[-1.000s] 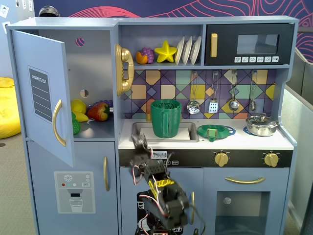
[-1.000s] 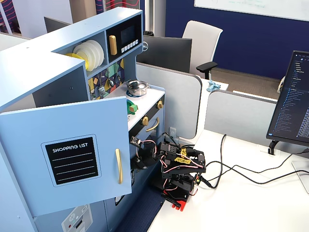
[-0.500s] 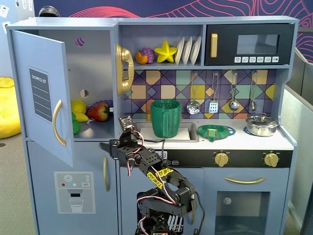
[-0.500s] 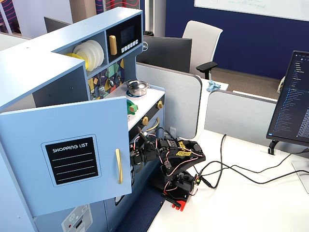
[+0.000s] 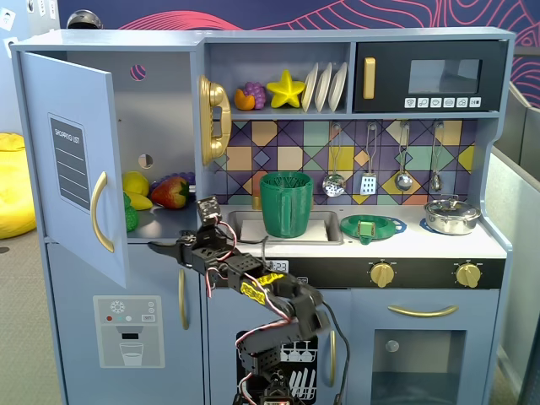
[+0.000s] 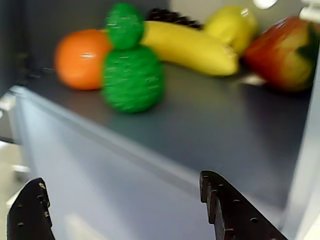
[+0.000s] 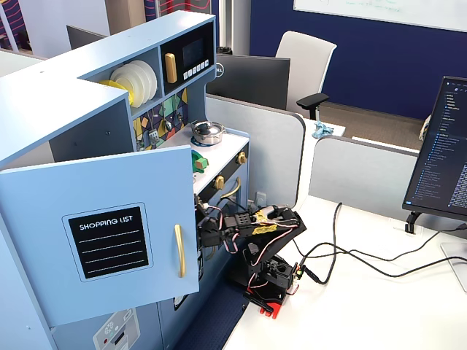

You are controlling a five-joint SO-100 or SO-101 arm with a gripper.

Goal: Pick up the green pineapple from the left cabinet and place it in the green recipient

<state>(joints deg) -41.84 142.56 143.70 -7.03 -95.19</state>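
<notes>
bumpy green pineapple [image 6: 132, 75] upright in left cabinet [image 5: 160, 224]

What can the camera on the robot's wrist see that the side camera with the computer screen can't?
Only the wrist view shows inside the left cabinet: the green pineapple, an orange, a banana. Only the fixed view with the monitor shows the shopping-list door from outside and the silver pot. Both show the end effector, open in the wrist view.

Cabinet door [image 5: 72, 160] standing open, shelf front [image 6: 210, 125] lying clear before the pineapple [image 6: 131, 75]; orange [image 6: 80, 59] and banana [image 6: 187, 47] crowding beside and behind it.
</notes>
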